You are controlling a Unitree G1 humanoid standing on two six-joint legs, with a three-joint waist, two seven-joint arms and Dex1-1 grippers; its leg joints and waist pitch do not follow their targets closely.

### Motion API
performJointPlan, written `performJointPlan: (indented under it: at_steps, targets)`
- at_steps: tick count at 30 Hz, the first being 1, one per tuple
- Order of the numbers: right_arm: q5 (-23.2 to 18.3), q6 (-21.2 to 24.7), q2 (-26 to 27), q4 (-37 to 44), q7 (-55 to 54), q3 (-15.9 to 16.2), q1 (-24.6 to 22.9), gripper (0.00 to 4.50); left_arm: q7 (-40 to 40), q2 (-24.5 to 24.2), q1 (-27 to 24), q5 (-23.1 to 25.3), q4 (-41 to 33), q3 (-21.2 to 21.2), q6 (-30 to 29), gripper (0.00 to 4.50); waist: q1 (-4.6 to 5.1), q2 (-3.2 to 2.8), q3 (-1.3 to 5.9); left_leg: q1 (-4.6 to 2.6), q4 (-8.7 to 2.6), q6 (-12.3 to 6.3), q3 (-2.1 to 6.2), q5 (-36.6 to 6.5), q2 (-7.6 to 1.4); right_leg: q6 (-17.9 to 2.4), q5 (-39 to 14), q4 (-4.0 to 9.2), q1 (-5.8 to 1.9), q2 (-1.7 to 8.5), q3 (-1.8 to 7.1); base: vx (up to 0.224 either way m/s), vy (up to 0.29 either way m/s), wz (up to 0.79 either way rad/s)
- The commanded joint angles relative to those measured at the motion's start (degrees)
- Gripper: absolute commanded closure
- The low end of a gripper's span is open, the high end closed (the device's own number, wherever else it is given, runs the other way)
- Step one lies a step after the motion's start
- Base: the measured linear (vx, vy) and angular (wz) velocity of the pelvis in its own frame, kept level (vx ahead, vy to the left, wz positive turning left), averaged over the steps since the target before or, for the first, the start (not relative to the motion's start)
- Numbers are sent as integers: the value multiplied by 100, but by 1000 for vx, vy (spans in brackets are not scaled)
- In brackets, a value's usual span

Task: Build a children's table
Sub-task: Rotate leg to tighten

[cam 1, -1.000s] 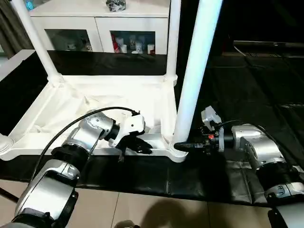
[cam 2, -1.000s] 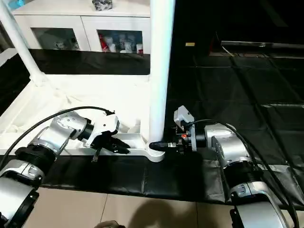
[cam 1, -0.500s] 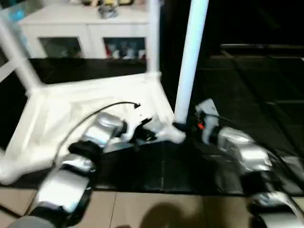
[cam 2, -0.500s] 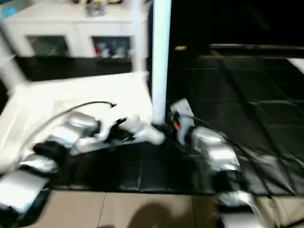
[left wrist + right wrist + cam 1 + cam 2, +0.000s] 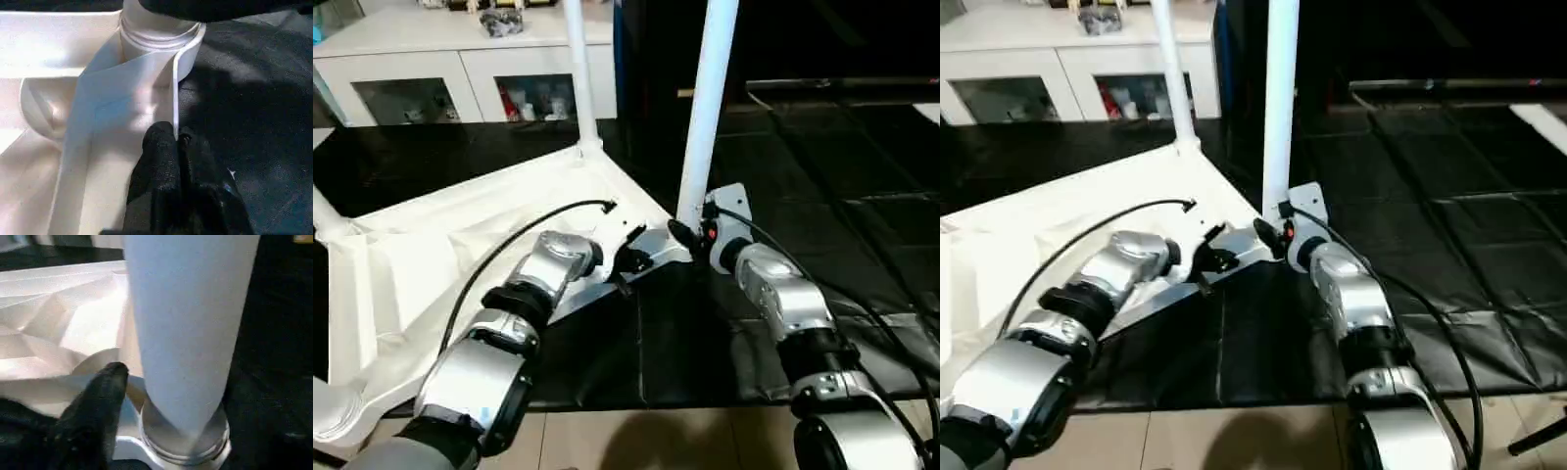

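Since a second earlier the overturned children's table (image 5: 460, 245) had swung round on the black mat (image 5: 862, 215), its near corner turning away from the robot, though the head camera had shifted as well, so part of that change was only apparent.

From the head views, the table lay upside down on the mat, ribbed underside up, with the near leg (image 5: 707, 108) standing in its corner socket and a far leg (image 5: 578, 73) upright behind it. The left gripper (image 5: 631, 262) sat at the rim beside that near corner, probably to steady the top. The right gripper (image 5: 683, 235) was at the foot of the near leg, likely for seating it. Behind stood a white cabinet (image 5: 460, 69) with glass doors, well apart from the work; the left arm's black cable (image 5: 524, 230) arched over the underside.

Through the left wrist camera, the black fingers (image 5: 164, 161) were pinched tight on the thin edge of the table's rim (image 5: 174, 93), just short of the socket collar (image 5: 159, 36).

Through the right wrist camera, one black finger (image 5: 100, 401) lay beside the leg's base (image 5: 188, 333); the jaws appeared parted around it, though whether they gripped it I could not tell.
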State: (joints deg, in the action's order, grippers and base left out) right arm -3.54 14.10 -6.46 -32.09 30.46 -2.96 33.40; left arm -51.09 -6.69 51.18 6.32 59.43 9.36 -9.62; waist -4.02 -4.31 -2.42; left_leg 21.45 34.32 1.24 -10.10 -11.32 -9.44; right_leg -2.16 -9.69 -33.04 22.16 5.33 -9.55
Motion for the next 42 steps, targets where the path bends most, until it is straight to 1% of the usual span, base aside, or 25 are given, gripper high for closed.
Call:
performJointPlan:
  at_steps: [1, 2, 3, 4, 5, 6, 8, 9, 11, 14, 16, 17, 19, 20, 24, 25, 26, 28, 29, 30, 31, 34, 35, 38, 42]
  targets:
    - [-295, 104, 153, 145, 989, 629, -208, 120, -169, 14, 63, -110, -303, 94, 341, 450, -63, 171, 481, -6, -277, -1014, 188, 22, -451, -1162, 295, 182, -360, 609, 472, 0, 0, 0]
    - [-361, 89, -81, 262, 1297, 621, -294, 96, -395, -121, 10, -99, -341, 140, 401, 450, -106, 179, 473, 27, -261, -1115, 174, 22, -430, -1138, 209, 181, -378, 604, 452, 0, 0, 0]
    - [-379, 80, -154, 296, 1393, 620, -319, 87, -459, -164, -4, -95, -352, 154, 406, 450, -165, 168, 476, 40, -237, -1127, 159, -10, -424, -1043, 18, 196, -367, 604, 445, 0, 0, 0]
    - [-382, 79, -168, 301, 1410, 619, -323, 79, -469, -172, -7, -93, -353, 157, 411, 450, -165, 168, 476, 40, -237, -1127, 159, -10, -424, -1043, 18, 196, -367, 604, 445, 0, 0, 0]
    - [-480, 34, -575, 434, 1959, 600, -412, 71, -815, -421, -81, -23, -373, 234, 612, 450, -202, 168, 441, 50, -246, -1036, 162, -162, -429, -911, -481, 251, -318, 595, 439, 0, 0, 0]
    - [-484, 31, -589, 438, 1980, 599, -414, 71, -829, -429, -84, -21, -374, 238, 623, 450, -223, 169, 412, 22, -250, -934, 135, -423, -423, -800, -982, 310, -304, 562, 429, 0, 0, 0]
    - [-564, -40, -894, 489, 2461, 574, -417, 51, -1279, -623, -159, -6, -444, 322, 806, 450, -252, 146, 400, 10, -286, -770, 153, -619, -456, -668, -1442, 356, -296, 567, 432, 0, 0, 0]
    - [-602, -104, -1095, 490, 2783, 553, -389, 51, -1618, -750, -209, -18, -517, 379, 873, 450, -250, 151, 396, 8, -304, -679, 168, -712, -478, -634, -1539, 356, -299, 556, 433, 0, 0, 0]
    - [-602, -175, -1321, 426, 3122, 540, -324, 31, -2058, -893, -275, -51, -624, 449, 1025, 450, -261, 142, 394, -11, -312, -630, 167, -822, -504, -685, -1513, 348, -273, 570, 454, 0, 0, 0]
    - [-588, -227, -1626, 246, 3624, 593, -181, 6, -2567, -1103, -339, -10, -727, 621, 1251, 450, -308, 139, 406, -26, -305, -587, 153, -743, -507, -834, -1276, 316, -253, 572, 473, 0, 0, 0]
    - [-658, -266, -1734, 225, 3939, 633, -139, 6, -2761, -1171, -382, -4, -776, 685, 1358, 450, -355, 141, 417, -33, -291, -601, 138, -704, -507, -875, -1167, 294, -255, 577, 482, 0, 0, 0]
    - [-696, -372, -1849, 190, 4287, 723, -72, 6, -3071, -1261, -469, -27, -889, 787, 1491, 450, -398, 142, 422, -25, -287, -628, 142, -633, -515, -879, -1087, 271, -257, 581, 479, 0, 0, 0]
    - [-695, -375, -1852, 189, 4295, 725, -70, 6, -3080, -1263, -472, -28, -893, 790, 1495, 450, -438, 142, 431, -38, -284, -661, 144, -519, -534, -913, -923, 240, -238, 574, 488, 0, 0, 0]
    - [-759, -440, -1909, 163, 4586, 801, -31, 6, -3294, -1321, -542, -60, -986, 866, 1585, 450, -471, 163, 446, -41, -277, -680, 142, -480, -535, -975, -821, 213, -247, 590, 484, 0, 0, 0]
    - [-892, -445, -1941, 208, 5216, 985, -42, 6, -3525, -1374, -681, -60, -1209, 963, 1663, 450, -505, 170, 436, -31, -277, -716, 136, -513, -535, -950, -950, 229, -246, 590, 483, 0, 0, 0]
    - [-895, -437, -1940, 207, 5233, 992, -42, 31, -3527, -1373, -684, -60, -1216, 963, 1662, 450, -519, 169, 429, -33, -280, -694, 135, -521, -539, -926, -1035, 243, -237, 590, 488, 0, 0, 0]
    - [-923, -405, -1915, 196, 5362, 1037, -46, 38, -3538, -1359, -704, -74, -1269, 966, 1651, 450, -546, 173, 420, -57, -284, -630, 127, -596, -537, -890, -1232, 271, -217, 584, 491, 0, 0, 0]
    - [-947, -362, -1885, 198, 5463, 1080, -51, 38, -3539, -1342, -717, -88, -1298, 973, 1650, 450, -547, 180, 414, -51, -291, -591, 127, -643, -535, -859, -1343, 281, -224, 584, 493, 0, 0, 0]
    - [-935, -369, -1826, 161, 5545, 1141, -51, 71, -3538, -1313, -746, -100, -1350, 991, 1647, 450, -551, 180, 419, -47, -292, -568, 132, -662, -536, -830, -1400, 280, -232, 588, 492, 0, 0, 0]
    - [-935, -369, -1826, 161, 5545, 1141, -51, 71, -3538, -1313, -746, -100, -1350, 991, 1647, 450, -550, 182, 417, -42, -295, -563, 135, -653, -538, -814, -1409, 278, -232, 587, 492, 0, 0, 0]
    - [-930, -382, -1806, 141, 5563, 1175, -51, 83, -3543, -1307, -768, -103, -1384, 996, 1644, 450, -548, 205, 419, -46, -299, -559, 135, -643, -539, -794, -1434, 285, -230, 586, 492, 0, 0, 0]
    - [-933, -368, -1780, 49, 5683, 1266, -18, 100, -3545, -1316, -826, -106, -1500, 1013, 1630, 450, -556, 187, 432, -50, -293, -564, 136, -580, -544, -819, -1334, 265, -218, 581, 496, 0, 0, 0]
    - [-922, -378, -1779, 19, 5696, 1275, -2, 116, -3531, -1322, -825, -108, -1508, 1013, 1623, 450, -556, 207, 436, -50, -294, -569, 136, -538, -549, -841, -1249, 250, -219, 581, 501, 0, 0, 0]
    - [-912, -376, -1769, -52, 5735, 1290, 33, 128, -3494, -1343, -826, -93, -1501, 1011, 1638, 450, -569, 212, 439, -40, -285, -601, 132, -457, -540, -889, -1116, 224, -222, 581, 503, 0, 0, 0]
    - [-910, -368, -1760, -71, 5755, 1290, 43, 165, -3448, -1349, -820, -69, -1488, 1002, 1630, 450, -575, 211, 434, -39, -282, -592, 126, -487, -530, -841, -1243, 246, -224, 585, 502, 0, 0, 0]
